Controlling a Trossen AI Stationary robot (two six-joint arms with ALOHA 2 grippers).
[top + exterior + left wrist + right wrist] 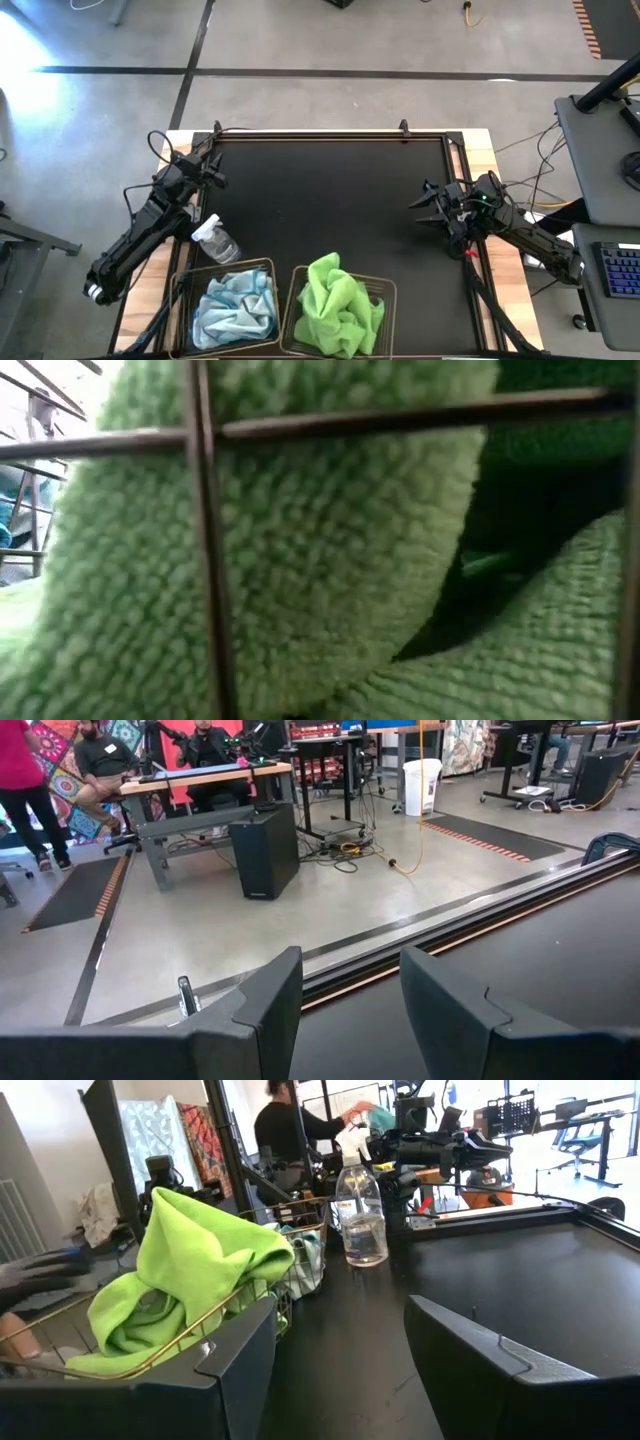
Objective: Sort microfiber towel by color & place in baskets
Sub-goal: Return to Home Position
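Green towels (336,300) basketed, right gripper (422,202) apart (spread)

A small clear spray bottle (218,240) stands upright on the black mat (330,200), near its left edge. The mat covers a wooden table (482,150). In the room behind, people (100,755) sit at a desk (200,775).

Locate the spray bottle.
In the high view, the spray bottle stands at the left edge of the mat, just beyond the left basket of blue towels, beside the left arm.
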